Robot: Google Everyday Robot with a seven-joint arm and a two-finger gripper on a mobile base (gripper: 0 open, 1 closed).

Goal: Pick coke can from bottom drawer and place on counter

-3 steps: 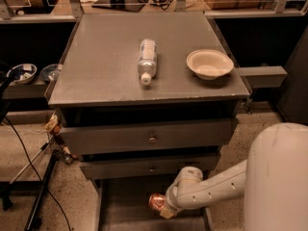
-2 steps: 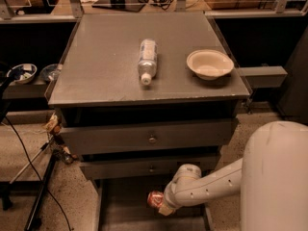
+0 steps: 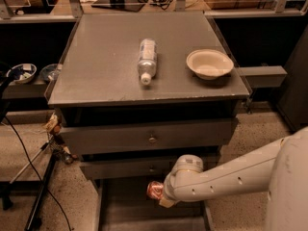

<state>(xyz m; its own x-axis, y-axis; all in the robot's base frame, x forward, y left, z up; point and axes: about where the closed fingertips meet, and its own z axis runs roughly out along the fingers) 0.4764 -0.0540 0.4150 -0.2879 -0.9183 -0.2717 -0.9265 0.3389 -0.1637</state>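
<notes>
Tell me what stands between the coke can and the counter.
The coke can is at the gripper over the bottom drawer. Two knobbed drawer fronts rise between it and the counter; a bottle and bowl occupy the counter's middle and right.

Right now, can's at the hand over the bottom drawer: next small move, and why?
Probably ease the hand up and outward, a little. It sits low over the bottom drawer with the coke can at its tip, close beneath the knobbed drawer fronts; the counter is well above.
</notes>
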